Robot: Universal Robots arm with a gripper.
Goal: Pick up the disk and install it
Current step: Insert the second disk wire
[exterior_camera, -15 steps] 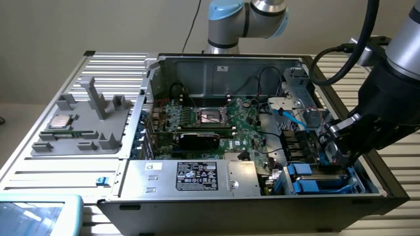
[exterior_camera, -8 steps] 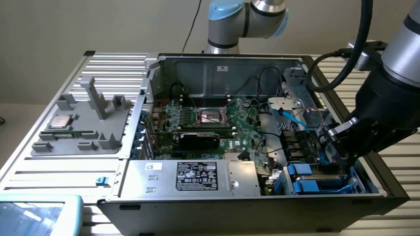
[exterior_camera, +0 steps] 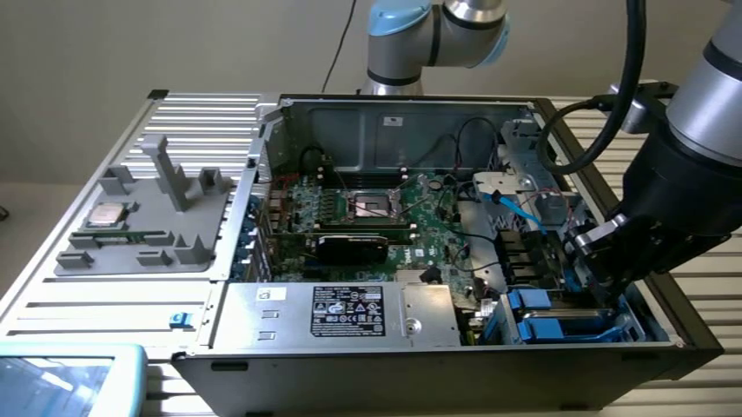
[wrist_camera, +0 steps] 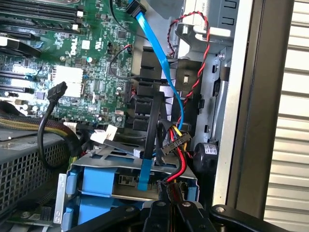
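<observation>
The exterior view looks down at a slant from in front of and above the open case (exterior_camera: 464, 113), far enough back to take in its whole interior and the tabletop (exterior_camera: 69, 295) beside it. The wrist view sits close inside, facing the motherboard (wrist_camera: 72, 63) and drive bay (wrist_camera: 96, 179). Both views share the motherboard (exterior_camera: 383, 217), blue cable (exterior_camera: 519, 207) and bay (exterior_camera: 557, 317).

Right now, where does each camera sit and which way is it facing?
Exterior view: off the arm, raised, looking down into the open black computer case; the grey robot arm shows at this view's right.
Wrist view: on the wrist, looking into the case at the blue-railed drive bay; the shut black gripper shows.
Shared: green motherboard, blue flat cable.
</observation>
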